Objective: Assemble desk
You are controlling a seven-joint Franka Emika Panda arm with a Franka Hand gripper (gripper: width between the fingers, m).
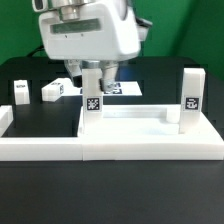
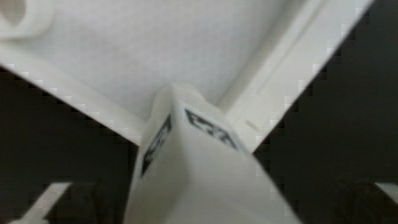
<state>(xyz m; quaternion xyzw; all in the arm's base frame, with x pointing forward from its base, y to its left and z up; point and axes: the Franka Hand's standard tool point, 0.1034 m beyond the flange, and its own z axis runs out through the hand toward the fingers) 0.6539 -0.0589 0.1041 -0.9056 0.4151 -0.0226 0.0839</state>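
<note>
Desk top (image 1: 150, 128): white rimmed tray, laid flat on the black table (image 1: 35, 115), reaching from under the gripper (image 1: 94, 76) toward the exterior view's right.

Leg at the gripper: upright, between the open fingers, its lower end at the tray corner directly below the gripper. Tagged faces are shown in the wrist view (image 2: 199, 170).

Standing leg (image 1: 190, 98): upright at the tray's other end, well apart from the gripper.

Near loose leg (image 1: 55, 90) and far loose leg (image 1: 22, 92): laid on the table beside the gripper, toward the exterior view's left.

Arm: hung from above, wrist pointed straight down.

Smooth, faintly glossy white plastic on top (image 1: 150, 146) and leg (image 1: 92, 120), matt print on tags (image 1: 92, 103), matt black table (image 1: 28, 72).
</note>
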